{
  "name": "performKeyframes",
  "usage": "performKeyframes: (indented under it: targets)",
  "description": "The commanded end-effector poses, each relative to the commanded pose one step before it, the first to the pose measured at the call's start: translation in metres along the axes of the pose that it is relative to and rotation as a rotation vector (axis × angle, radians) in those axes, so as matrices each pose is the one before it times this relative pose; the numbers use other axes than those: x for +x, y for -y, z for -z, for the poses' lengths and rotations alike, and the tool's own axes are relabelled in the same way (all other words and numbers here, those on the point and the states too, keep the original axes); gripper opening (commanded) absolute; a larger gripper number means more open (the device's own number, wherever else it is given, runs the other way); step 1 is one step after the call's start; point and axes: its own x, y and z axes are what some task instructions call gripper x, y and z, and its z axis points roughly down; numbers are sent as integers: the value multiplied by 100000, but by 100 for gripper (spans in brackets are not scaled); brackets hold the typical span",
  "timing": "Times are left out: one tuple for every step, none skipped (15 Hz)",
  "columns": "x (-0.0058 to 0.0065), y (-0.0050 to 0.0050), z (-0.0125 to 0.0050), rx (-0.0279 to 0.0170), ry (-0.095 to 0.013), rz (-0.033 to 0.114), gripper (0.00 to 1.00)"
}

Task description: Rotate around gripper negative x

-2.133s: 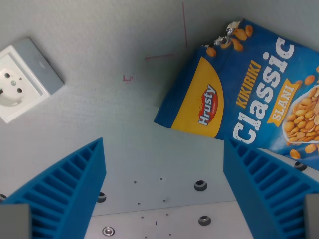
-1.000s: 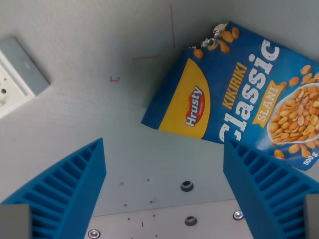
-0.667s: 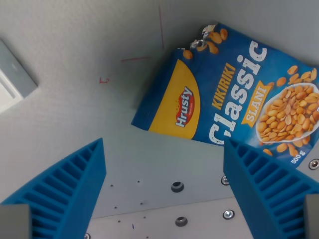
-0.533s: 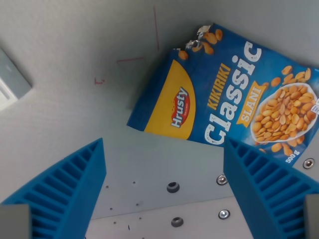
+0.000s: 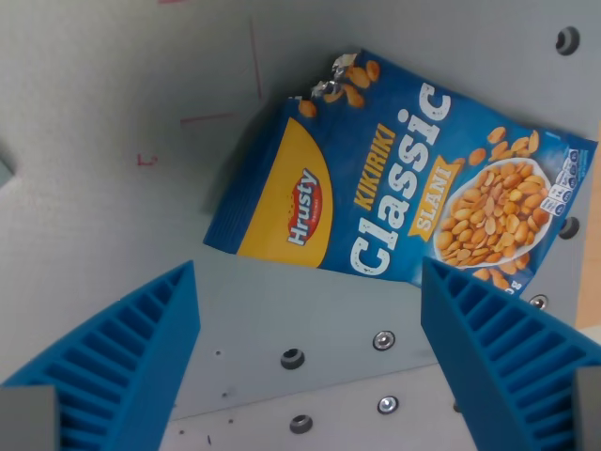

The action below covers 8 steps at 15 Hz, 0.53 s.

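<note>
My gripper [image 5: 310,362] is open and empty; its two blue ribbed fingers [image 5: 122,362] stand at the bottom left and bottom right of the wrist view. A blue and yellow peanut bag [image 5: 394,183] marked "Kikiriki Classic" lies flat on the grey table [image 5: 113,235], above and between the fingers, toward the wrist view's right. Its torn corner points up. The right finger [image 5: 507,366] covers the bag's lower right edge.
Thin red pen marks [image 5: 208,118] are drawn on the table left of the bag. Screw holes and bolts [image 5: 292,358] dot the table below the bag. A wooden edge [image 5: 592,282] shows at the far right. A grey corner of the socket plate [image 5: 5,171] shows at the left edge.
The camera has moved: the whole scene slid toward the wrist view's left. The white wall socket has almost left the view and the whole peanut bag now shows. The fingers stay open.
</note>
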Motion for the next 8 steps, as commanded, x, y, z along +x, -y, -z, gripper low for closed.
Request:
performKeyframes:
  targets:
    - [-87,273,301,-23892,1234,-2176,100]
    - [0,0,0,-1333,0,0,100]
    - [0,0,0,-1333,0,0,100]
    - [0,0,0,-1333,0,0,100]
    - [0,0,0,-1333,0,0,100]
    - [0,0,0,-1333,0,0,100]
    - [0,0,0,-1333,0,0,100]
    - [0,0,0,-1333,0,0,100]
